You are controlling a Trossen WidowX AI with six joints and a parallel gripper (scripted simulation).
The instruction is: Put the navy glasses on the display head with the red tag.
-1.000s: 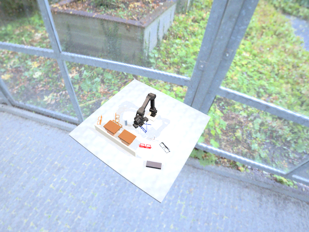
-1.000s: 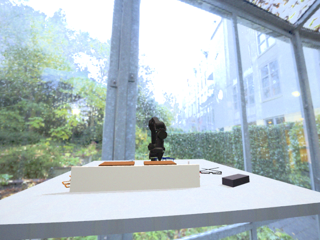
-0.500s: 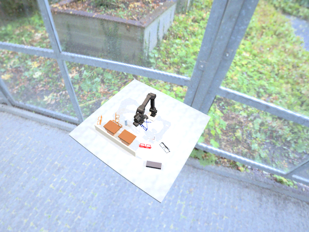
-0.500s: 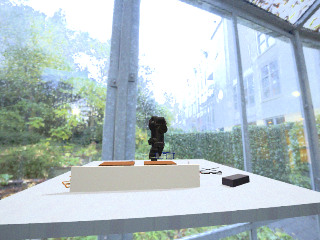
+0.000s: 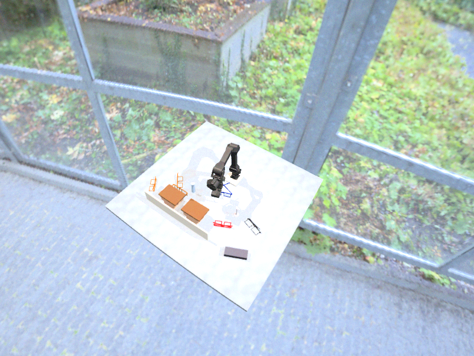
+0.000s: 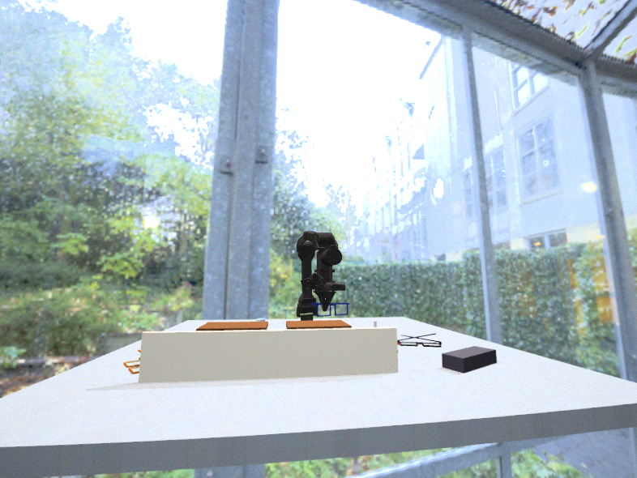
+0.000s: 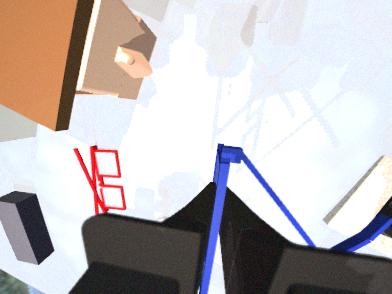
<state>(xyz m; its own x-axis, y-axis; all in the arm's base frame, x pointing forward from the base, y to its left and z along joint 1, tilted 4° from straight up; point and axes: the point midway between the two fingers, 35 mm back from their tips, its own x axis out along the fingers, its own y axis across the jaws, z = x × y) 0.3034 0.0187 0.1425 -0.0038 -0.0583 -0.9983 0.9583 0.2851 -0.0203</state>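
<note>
My gripper [image 6: 325, 307] [image 7: 216, 188] is shut on the navy glasses [image 6: 335, 309] [image 7: 214, 225]; one blue bar runs between the fingers in the wrist view. The glasses are held in the air, with their two lens frames facing the exterior camera. Two display heads stand side by side, each under a brown slab [image 5: 172, 194] [image 5: 195, 210]. The gripper is on the robot's side of them, apart from both. One head [image 7: 112, 65] shows its nose at the upper left of the wrist view. I cannot make out the red tag in the current views.
A cream wall [image 5: 176, 215] [image 6: 267, 355] runs behind the heads. Red glasses [image 5: 222, 224], black glasses [image 5: 252, 226] and a dark block [image 5: 236, 253] [image 6: 468, 359] lie to one side. Orange glasses lie beyond the other head, and a pale blue cylinder [image 5: 193, 187] stands near it.
</note>
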